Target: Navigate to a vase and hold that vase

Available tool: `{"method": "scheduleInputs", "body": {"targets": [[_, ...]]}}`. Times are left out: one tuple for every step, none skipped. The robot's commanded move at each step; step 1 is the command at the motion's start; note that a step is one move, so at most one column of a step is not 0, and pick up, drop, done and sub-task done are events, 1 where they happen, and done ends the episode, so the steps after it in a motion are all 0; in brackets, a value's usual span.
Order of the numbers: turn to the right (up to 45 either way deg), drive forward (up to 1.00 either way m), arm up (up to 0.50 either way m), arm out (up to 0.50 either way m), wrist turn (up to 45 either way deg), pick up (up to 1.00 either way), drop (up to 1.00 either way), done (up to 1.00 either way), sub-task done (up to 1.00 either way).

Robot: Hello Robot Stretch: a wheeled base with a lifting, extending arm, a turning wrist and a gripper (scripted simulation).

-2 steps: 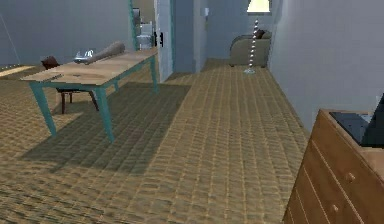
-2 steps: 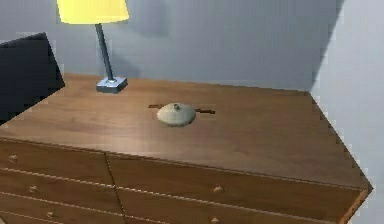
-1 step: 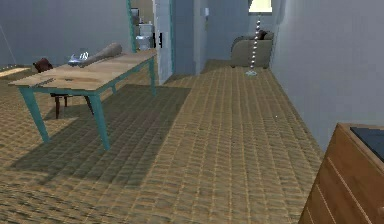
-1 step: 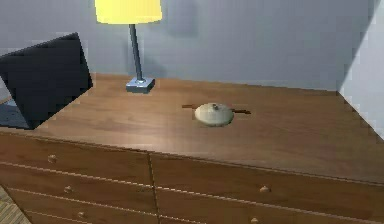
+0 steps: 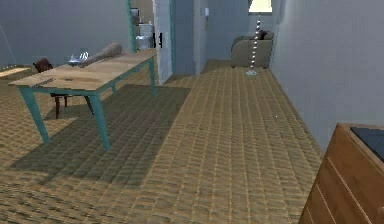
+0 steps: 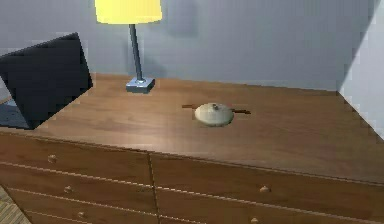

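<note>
— Which way is the vase?
— No sure vase. The likeliest is the squat pale thing on the dresser, out on the arm's side.
— And out on the arm's side?
— There the dresser (image 6: 300, 130) carries a lamp (image 6: 132, 50), a laptop (image 6: 45, 75) and a low tan domed thing (image 6: 213, 114). That one is squat, likely the vase.
— So?
— I'd judge the dresser is the place to try, so stay by it and reach with the arm.
— The claw?
— Its state I cannot tell.
</note>
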Motion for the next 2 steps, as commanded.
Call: {"method": "scheduleInputs", "body": {"targets": [[0.0,0.0,0.38,0.0,0.0,0.0,0.0,0.0,0.0],[0.0,0.0,0.0,0.36,0.0,0.0,0.0,0.0,0.0]]}}
